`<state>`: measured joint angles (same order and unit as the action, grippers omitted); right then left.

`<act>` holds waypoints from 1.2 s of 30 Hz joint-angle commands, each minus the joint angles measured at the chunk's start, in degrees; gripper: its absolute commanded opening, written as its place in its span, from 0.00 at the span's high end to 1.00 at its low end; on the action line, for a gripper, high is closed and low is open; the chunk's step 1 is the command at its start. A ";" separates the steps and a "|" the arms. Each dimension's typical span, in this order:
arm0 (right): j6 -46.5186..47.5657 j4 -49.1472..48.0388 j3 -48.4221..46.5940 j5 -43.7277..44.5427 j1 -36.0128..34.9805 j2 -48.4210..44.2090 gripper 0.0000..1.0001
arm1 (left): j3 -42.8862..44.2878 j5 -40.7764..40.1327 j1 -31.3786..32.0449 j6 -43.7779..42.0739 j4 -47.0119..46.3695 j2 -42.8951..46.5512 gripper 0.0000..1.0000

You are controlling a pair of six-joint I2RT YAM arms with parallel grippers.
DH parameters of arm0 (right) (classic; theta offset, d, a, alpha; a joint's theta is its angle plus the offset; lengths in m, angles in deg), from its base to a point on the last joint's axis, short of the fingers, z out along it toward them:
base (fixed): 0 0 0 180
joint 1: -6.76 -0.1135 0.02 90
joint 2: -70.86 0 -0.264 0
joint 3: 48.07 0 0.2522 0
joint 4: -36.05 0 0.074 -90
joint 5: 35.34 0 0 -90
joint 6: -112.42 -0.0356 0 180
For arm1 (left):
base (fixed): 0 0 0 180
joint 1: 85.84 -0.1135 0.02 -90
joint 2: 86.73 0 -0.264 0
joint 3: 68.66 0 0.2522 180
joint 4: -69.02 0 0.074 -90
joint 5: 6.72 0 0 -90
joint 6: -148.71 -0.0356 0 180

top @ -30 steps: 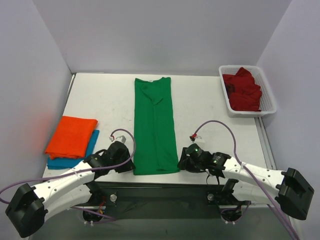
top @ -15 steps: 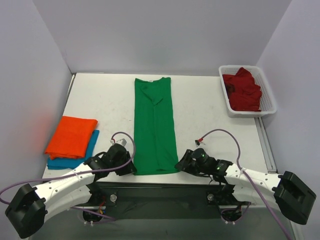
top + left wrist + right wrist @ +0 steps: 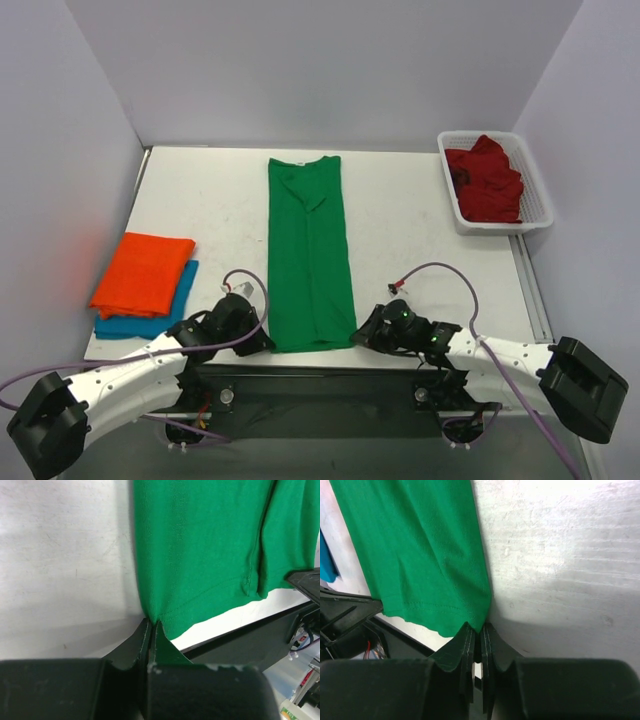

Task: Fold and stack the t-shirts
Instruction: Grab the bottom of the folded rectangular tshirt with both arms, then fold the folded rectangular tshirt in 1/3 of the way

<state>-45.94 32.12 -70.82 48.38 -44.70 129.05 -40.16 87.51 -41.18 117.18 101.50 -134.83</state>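
Note:
The bright green t-shirt (image 3: 310, 250) lies as a long narrow strip down the middle of the table, collar at the far end. My left gripper (image 3: 266, 343) is shut on its near left hem corner; in the left wrist view the gripper (image 3: 152, 623) pinches the green cloth (image 3: 200, 545). My right gripper (image 3: 360, 337) is shut on the near right hem corner, and the right wrist view shows the gripper (image 3: 481, 628) pinching the cloth (image 3: 420, 545). A folded orange t-shirt (image 3: 143, 272) rests on a folded blue t-shirt (image 3: 186, 288) at the left. A dark red t-shirt (image 3: 487, 180) lies crumpled in the basket.
The white mesh basket (image 3: 546, 215) stands at the far right corner. The table's near edge (image 3: 310, 358) runs just on the near side of both grippers. Purple cables (image 3: 440, 270) loop over each arm. Walls close in the left, back and right.
Both grippers have closed on the green shirt's near hem corners. Both arms have shifted slightly toward the near edge and lower.

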 commanded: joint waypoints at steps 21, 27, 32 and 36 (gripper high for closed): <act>21.41 26.40 -31.42 6.99 -3.48 12.27 1.00 | 18.99 -6.34 1.23 -6.09 6.16 -2.07 1.00; 25.46 26.39 -42.41 3.30 6.26 22.38 1.00 | 26.20 0.33 -8.62 -8.64 -3.15 -16.30 1.00; 28.01 26.31 -49.53 0.14 12.78 29.25 1.00 | 34.55 0.34 -13.98 -10.66 -5.80 -27.90 1.00; 29.16 26.31 -56.55 -2.50 17.18 35.48 1.00 | 40.88 0.78 -17.50 -11.81 -6.50 -35.03 1.00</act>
<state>-19.43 57.21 -121.97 48.62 -29.97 161.71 -4.33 87.25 -56.28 107.61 99.44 -166.82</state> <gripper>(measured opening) 0.065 0.033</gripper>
